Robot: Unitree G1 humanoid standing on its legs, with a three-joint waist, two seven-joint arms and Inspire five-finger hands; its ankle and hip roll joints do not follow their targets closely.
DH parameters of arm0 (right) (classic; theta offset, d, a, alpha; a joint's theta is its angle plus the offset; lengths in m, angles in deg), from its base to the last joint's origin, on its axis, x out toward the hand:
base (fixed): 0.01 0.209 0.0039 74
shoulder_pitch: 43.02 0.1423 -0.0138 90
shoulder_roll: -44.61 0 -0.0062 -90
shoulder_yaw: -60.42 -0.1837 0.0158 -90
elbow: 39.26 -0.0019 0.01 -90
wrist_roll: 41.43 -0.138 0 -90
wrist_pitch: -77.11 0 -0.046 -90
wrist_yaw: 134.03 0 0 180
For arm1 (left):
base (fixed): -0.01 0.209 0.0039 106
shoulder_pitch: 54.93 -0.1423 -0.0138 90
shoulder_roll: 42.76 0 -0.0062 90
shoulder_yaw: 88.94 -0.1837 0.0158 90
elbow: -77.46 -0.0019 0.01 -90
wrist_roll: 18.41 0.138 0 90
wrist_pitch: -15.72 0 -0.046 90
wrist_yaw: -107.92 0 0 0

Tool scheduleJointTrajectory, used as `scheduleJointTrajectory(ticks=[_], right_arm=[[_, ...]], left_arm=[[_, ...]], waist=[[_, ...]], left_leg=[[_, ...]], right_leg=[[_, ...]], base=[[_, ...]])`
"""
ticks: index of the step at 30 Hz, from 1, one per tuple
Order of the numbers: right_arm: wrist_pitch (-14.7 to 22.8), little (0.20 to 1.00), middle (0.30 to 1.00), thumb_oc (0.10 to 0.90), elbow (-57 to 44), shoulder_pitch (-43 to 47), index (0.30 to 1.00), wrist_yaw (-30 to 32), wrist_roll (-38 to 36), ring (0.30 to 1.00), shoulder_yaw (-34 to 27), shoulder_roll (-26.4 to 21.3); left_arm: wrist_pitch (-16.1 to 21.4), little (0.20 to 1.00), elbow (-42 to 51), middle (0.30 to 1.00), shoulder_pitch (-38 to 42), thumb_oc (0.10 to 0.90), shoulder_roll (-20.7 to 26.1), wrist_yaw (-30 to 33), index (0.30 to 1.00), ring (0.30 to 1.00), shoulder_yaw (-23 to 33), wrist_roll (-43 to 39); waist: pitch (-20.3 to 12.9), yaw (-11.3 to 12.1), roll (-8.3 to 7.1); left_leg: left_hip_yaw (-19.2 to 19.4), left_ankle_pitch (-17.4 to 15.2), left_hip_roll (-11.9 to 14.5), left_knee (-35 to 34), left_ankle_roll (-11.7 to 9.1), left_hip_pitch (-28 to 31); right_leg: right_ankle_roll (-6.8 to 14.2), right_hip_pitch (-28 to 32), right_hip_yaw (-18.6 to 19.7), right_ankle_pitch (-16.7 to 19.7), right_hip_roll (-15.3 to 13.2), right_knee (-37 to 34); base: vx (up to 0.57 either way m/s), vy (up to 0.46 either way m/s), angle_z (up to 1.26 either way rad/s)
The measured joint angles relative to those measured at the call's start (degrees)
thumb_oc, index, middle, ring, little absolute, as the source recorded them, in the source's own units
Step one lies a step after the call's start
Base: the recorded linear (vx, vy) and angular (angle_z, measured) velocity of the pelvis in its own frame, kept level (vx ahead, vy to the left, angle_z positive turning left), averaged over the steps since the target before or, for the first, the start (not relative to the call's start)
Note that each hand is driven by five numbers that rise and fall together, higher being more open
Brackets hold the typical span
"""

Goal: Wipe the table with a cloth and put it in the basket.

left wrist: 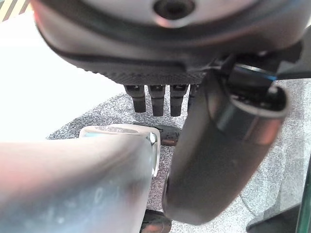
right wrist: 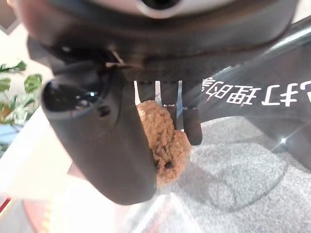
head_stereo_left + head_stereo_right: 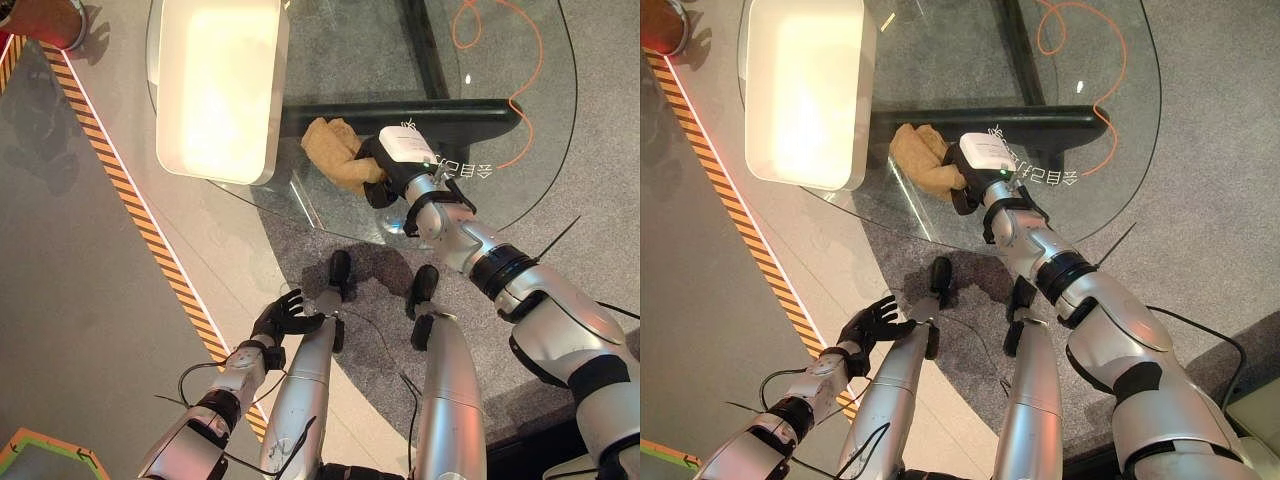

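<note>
Cloth [image 3: 337,152] — tan, fuzzy, crumpled into a loose wad — lies on the glass table [image 3: 480,120] near its front edge, just right of the basket. Part of it is bunched between fingers and thumb of the right hand [image 3: 385,170]. Basket [image 3: 220,85] — white, rounded-rectangular, upright — stands on the table's left part, nothing visible inside.

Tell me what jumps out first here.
The right hand is clamped on a tan cloth near the glass table's front edge. Just left of it sits a white basket. The left hand hangs open, low beside the table.
</note>
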Motion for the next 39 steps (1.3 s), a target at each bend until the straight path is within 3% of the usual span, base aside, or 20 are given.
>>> scheduleJointTrajectory(ticks=[7, 15, 22, 29, 39], right_arm=[[-0.1, 0.2, 0.3, 0.1, 5.8, -0.9, 0.3, 10.4, -5.4, 0.3, -4.2, 3.0], [-1.2, 0.2, 0.3, 0.1, 9.2, -0.1, 0.3, 19.6, -11.3, 0.3, -11.9, 2.5], [-0.2, 0.2, 0.3, 0.1, 9.9, 0.4, 0.3, 23.9, -12.5, 0.3, -14.3, 0.7], [1.1, 0.2, 0.3, 0.1, 13.4, 1.1, 0.3, 26.9, -14.9, 0.3, -20.6, 0.0], [1.6, 0.2, 0.3, 0.1, 20.8, 2.7, 0.3, 31.7, -19.1, 0.3, -25.2, -6.4]], left_arm=[[0.4, 0.9, -0.3, 0.9, 0.0, 0.8, 0.0, -0.1, 0.9, 0.9, -0.2, 0.0], [0.7, 0.9, -0.9, 0.9, -0.3, 0.8, 0.5, -0.3, 0.9, 0.9, -0.6, -0.1], [1.7, 0.9, -0.3, 0.9, -0.2, 0.8, 2.0, -0.6, 0.9, 0.9, -0.9, -0.3], [2.4, 0.9, -0.3, 0.9, -0.1, 0.8, 2.4, -1.4, 0.9, 0.9, -0.5, -1.3], [2.5, 0.9, 0.2, 0.9, -0.7, 0.8, 3.9, -1.7, 0.9, 0.9, 0.2, -1.3]], waist=[[0.0, 0.5, 0.0], [0.0, 1.4, 0.0], [0.0, 1.2, -0.04], [0.1, 1.2, -0.21], [0.4, -0.2, -0.89]], left_leg=[[0.0, 0.0, -0.1, 0.0, 0.1, -0.1], [0.3, 0.0, -0.4, 0.0, 0.3, -0.6], [0.5, -0.8, -0.7, 1.1, 0.9, -2.0], [0.8, -1.2, -1.2, 2.5, 1.9, -2.7], [1.0, -2.1, -1.6, 4.2, 3.2, -4.2]], right_leg=[[0.1, 0.0, 0.1, -0.2, -0.3, 0.0], [0.6, -0.1, 0.1, -0.2, -0.8, -0.4], [1.5, -1.0, 0.2, -0.1, -1.0, -0.6], [1.8, -0.9, 0.2, 0.4, -1.1, -0.7], [3.2, -0.8, 0.5, 1.1, -1.6, -2.0]], base=[[0.02, 0.001, 0.01], [0.01, 0.003, 0.01], [-0.01, 0.002, 0.0], [-0.01, -0.006, 0.0], [-0.01, -0.029, 0.0]])
